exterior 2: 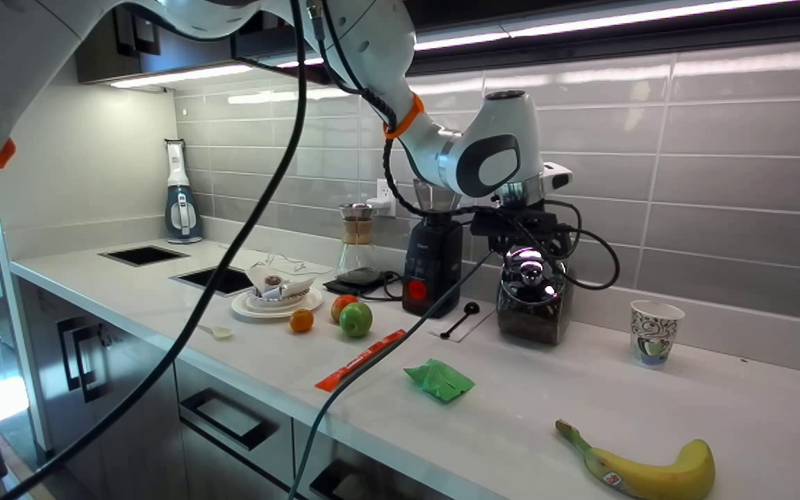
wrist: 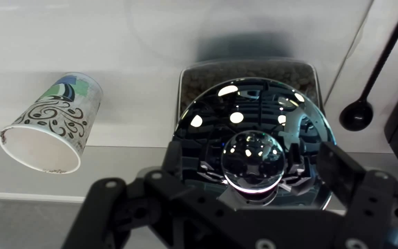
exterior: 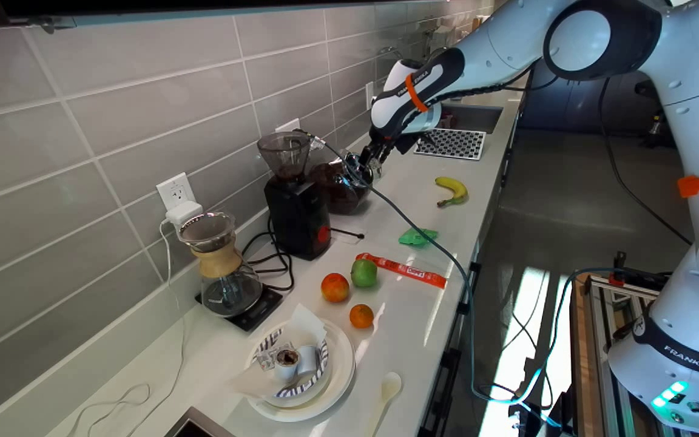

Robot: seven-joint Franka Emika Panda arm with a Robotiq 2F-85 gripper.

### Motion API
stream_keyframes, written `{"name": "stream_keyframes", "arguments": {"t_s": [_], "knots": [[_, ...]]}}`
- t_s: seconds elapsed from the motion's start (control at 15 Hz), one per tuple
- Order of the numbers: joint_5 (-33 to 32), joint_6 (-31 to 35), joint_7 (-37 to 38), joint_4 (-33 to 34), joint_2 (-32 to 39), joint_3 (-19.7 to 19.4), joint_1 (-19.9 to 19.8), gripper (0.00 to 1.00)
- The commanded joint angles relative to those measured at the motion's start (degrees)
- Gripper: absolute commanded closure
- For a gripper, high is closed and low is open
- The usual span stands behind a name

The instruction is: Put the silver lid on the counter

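gripper (wrist: 250, 150) was spread wide – fingers (wrist: 340, 162) either side of the knob (wrist: 253, 159) on the silver lid (wrist: 250, 100). lid sat atop the bean jar (exterior 2: 530, 318) – jar on the worktop (exterior 2: 650, 406), btwn the blk grinder (exterior 2: 431, 257) & paper cup (exterior 2: 655, 335), nr the grey wall tiles (exterior 2: 740, 135).

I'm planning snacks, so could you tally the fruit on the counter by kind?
Apples: 2, a green apple and a red apple
Orange: 1
Banana: 1
Total: 4 pieces in view, all on the counter
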Motion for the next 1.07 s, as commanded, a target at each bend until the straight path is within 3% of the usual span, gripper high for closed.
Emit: {"name": "stream_keyframes", "arguments": {"t_s": [0.0, 0.4, 0.53, 0.87, 1.0], "knots": [[-0.19, 0.82, 0.52, 1.84, 1.96, 0.68, -0.40, 0.01], [-0.29, 0.66, 0.74, 3.00, 2.92, 0.89, -0.40, 0.27], [-0.38, 0.64, 0.85, 3.14, 3.09, 0.84, -0.36, 0.26], [-0.49, 0.60, 1.07, 3.06, 3.04, 0.72, -0.26, 0.76], [-0.56, 0.60, 1.21, 3.06, 3.04, 0.64, -0.20, 0.79]]}}
